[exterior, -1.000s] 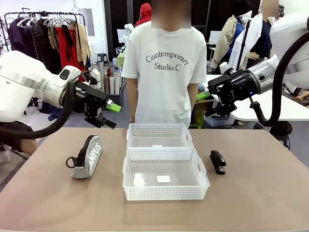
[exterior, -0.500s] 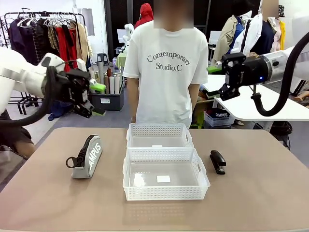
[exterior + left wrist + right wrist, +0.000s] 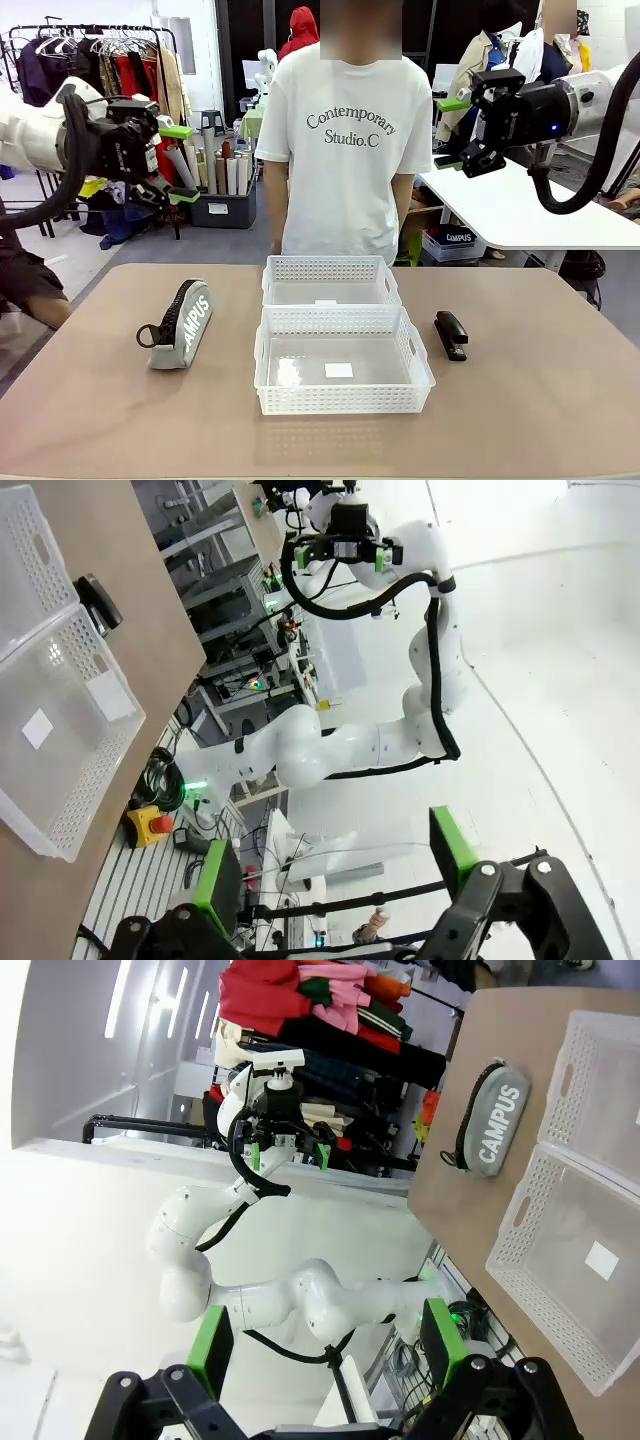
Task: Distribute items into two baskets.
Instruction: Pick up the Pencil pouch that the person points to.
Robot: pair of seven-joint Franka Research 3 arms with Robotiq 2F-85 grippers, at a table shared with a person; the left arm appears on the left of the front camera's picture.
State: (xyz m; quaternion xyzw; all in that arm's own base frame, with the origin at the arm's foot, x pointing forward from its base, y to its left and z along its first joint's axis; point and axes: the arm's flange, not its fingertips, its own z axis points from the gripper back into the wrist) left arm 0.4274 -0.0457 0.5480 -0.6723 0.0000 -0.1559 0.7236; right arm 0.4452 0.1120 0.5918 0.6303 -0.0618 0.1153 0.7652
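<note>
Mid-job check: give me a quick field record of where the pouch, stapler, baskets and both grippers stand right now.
pouch: on the table, left of the baskets, in neither
stapler: on the table, right of the near basket
near basket: holds no item
far basket: directly behind the near one, holds no item
left gripper: jaws open, holding nothing, high above the table's left side
right gripper: jaws open, holding nothing, high above the right side
person: standing at the far side
</note>
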